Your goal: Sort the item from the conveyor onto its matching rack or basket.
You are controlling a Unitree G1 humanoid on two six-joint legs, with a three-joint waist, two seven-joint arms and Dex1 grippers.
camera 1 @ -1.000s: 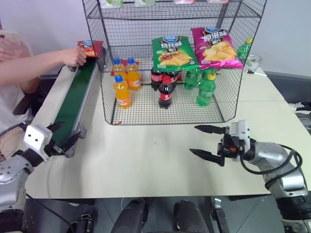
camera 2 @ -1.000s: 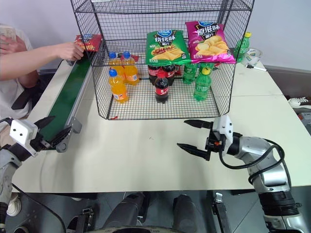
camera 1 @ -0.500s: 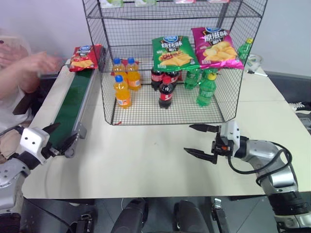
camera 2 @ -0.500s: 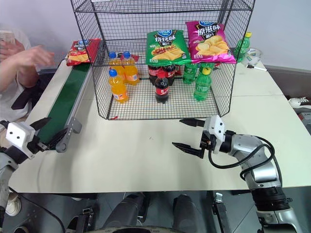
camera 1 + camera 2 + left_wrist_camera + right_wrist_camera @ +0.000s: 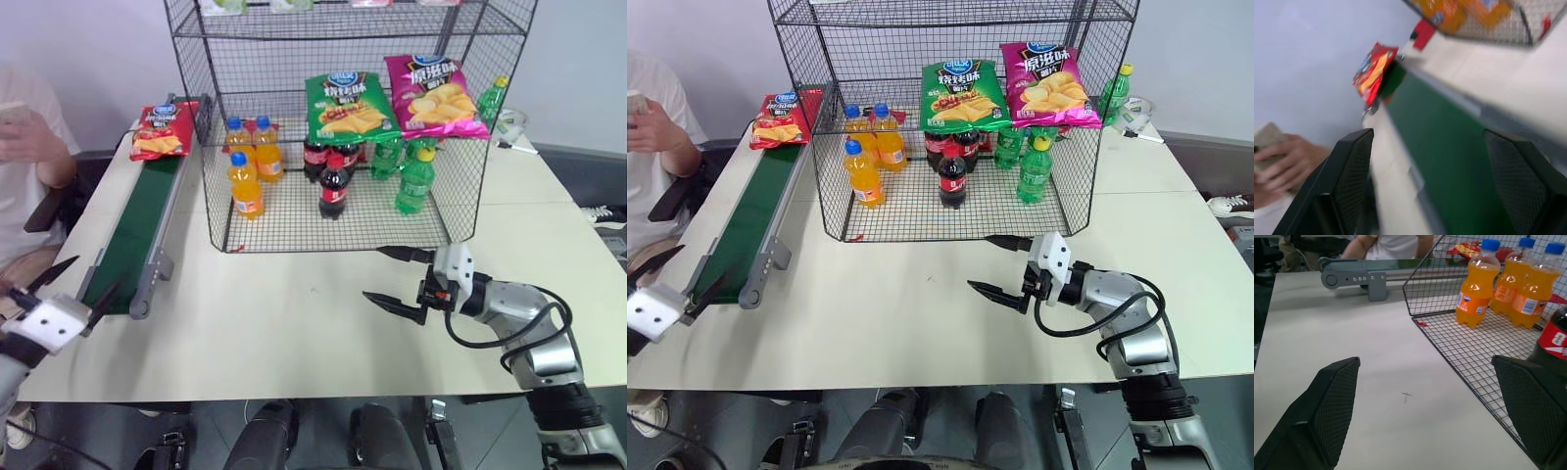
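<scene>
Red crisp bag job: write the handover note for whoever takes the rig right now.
Left gripper: open, empty, near the conveyor's near end.
Right gripper: open, empty, over the table in front of the wire rack.
Red crisp bag: lying at the conveyor's far end, untouched.
Done: nothing sorted yet.
Left: pick up the bag, place it in the rack.

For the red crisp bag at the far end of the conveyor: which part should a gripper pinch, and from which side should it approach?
Probably the near edge of the red crisp bag, approached along the conveyor from the robot's end. The bag lies flat on the belt, so its thin edge suits a two-finger pinch. The wire rack stands close on one side. The open left gripper already sits near that end.
</scene>
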